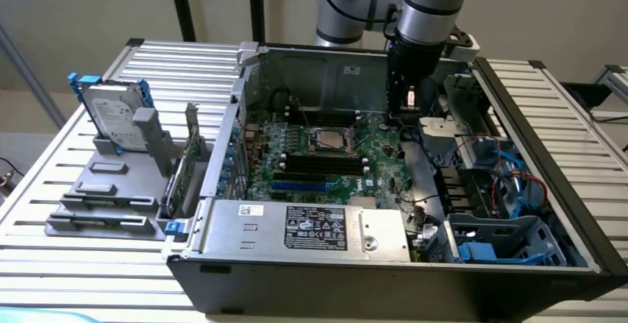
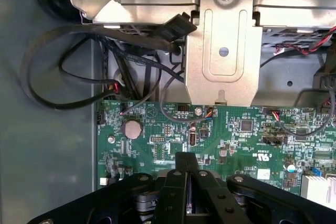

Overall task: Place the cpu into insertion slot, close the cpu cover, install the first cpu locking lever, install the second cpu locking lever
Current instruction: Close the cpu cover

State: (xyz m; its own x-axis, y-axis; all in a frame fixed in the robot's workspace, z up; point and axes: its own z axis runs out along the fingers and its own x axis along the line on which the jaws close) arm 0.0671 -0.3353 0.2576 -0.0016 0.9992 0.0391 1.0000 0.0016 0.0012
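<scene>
1. Work area. An open computer case (image 1: 393,293) lies on a slatted metal table (image 1: 559,109). A green circuit board (image 1: 378,150) covers the floor of the case.

2. Insertion slot. The insertion slot (image 1: 329,140) sits near the middle of the circuit board, just beyond the row of long black memory slots (image 1: 319,165). Its middle appears pale grey inside a dark frame. Whether that surface is the cpu cannot be determined.

3. End effector. The arm (image 1: 432,14) reaches down into the case. The gripper (image 1: 410,104) hangs above the far corner of the circuit board on the exterior view's right, well apart from the insertion slot. In the wrist view the gripper (image 2: 187,157) has its two black fingers (image 2: 176,187) pressed together with no gap between them. A small pale piece shows at the tip in the exterior view. Nothing is clamped there.

4. Items under the gripper. The wrist view shows the circuit board (image 2: 241,129) edge with a round coin battery (image 2: 131,128). A silver metal bracket (image 2: 223,61) and loose black cables (image 2: 52,72) lie just off that edge.

5. Other items. A silver power supply (image 1: 304,227) with a label sits against the near edge of the circuit board. A hard drive (image 1: 110,117) stands in a grey holder (image 1: 103,190) outside the case, on the exterior view's left of the circuit board.
</scene>
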